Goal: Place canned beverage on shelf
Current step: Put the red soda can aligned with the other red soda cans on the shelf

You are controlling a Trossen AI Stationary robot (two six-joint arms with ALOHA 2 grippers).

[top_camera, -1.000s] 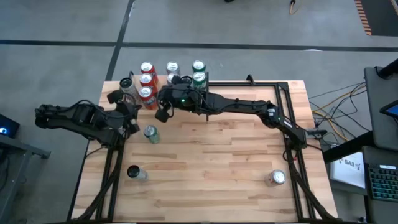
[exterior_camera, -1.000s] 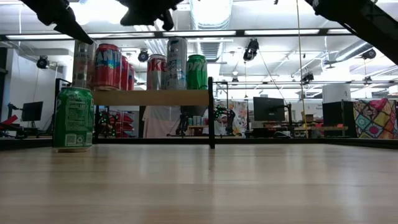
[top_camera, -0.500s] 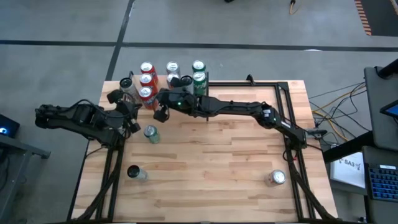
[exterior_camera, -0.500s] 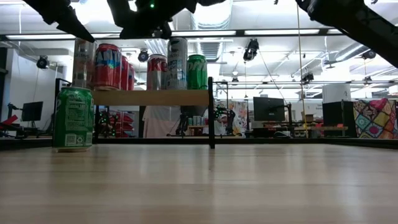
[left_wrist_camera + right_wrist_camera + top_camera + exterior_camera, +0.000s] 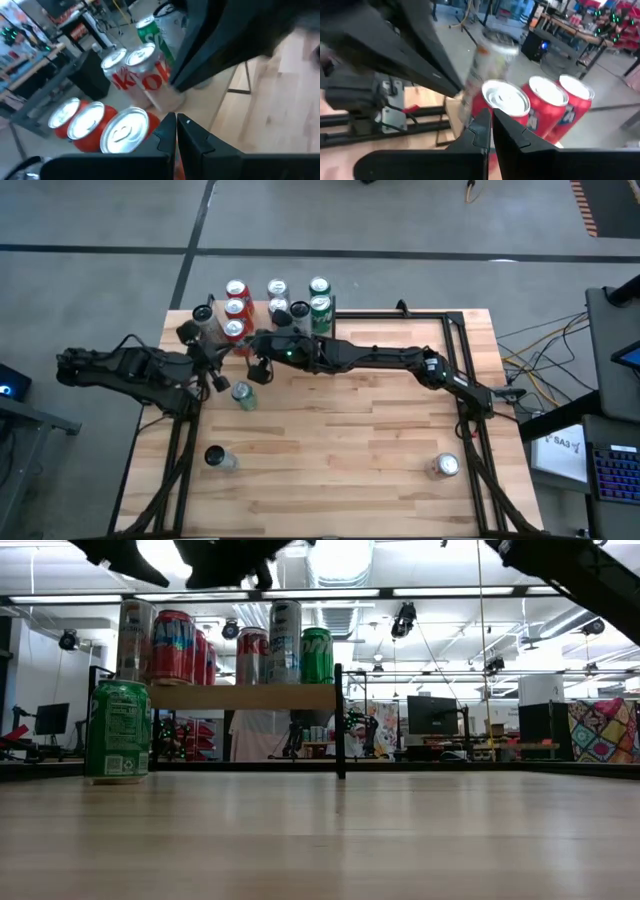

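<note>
Both grippers [image 5: 176, 131] [image 5: 490, 127] closed, empty.

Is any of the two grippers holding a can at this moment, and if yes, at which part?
Nothing is held. The left gripper and the right gripper are both shut with nothing between their fingers, near the cans on the shelf.

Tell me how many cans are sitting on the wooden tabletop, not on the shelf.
3: a green can near the shelf at the left, a second can nearer the front left edge, and a third can at the front right. The arms may hide more.
</note>
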